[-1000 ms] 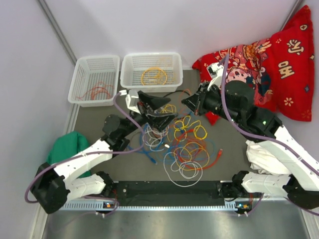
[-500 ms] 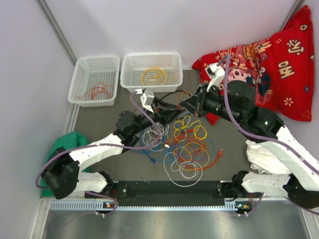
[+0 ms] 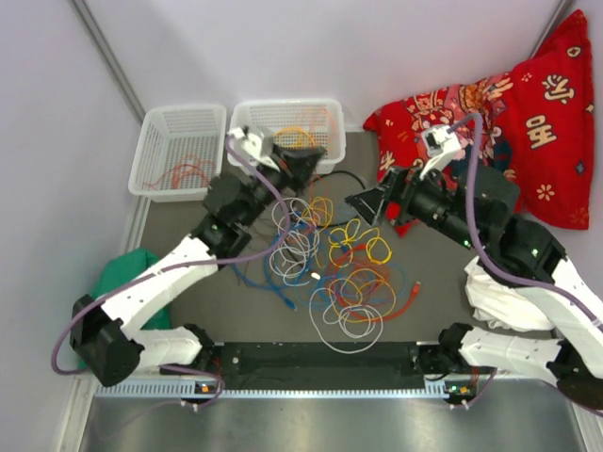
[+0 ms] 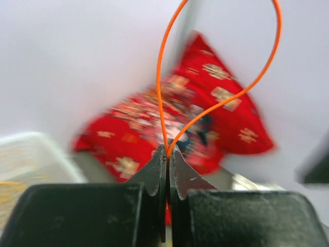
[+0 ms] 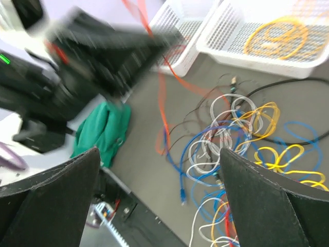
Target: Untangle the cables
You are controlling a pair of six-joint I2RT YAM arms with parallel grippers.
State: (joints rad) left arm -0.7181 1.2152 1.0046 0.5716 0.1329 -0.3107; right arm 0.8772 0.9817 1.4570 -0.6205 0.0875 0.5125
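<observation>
Left wrist view shows the left jaws clamped on an orange cable (image 4: 158, 82) by the white basket (image 3: 283, 104) rim; right jaws stand wide apart beside the cables (image 3: 349, 282), bare tabletop (image 3: 433, 264) alongside

White-shelled arms (image 3: 160, 287) with black joints carry mauve hoses (image 3: 470, 188); one green speck (image 5: 5, 59), probably an indicator light.

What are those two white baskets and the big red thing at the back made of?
The left basket and right basket look like white moulded plastic with a slight sheen: thin walls pierced by a regular grid of holes. The red thing looks like a cushion of soft printed fabric, probably stuffed: it sags and creases, and its patterned surface looks matte.
</observation>
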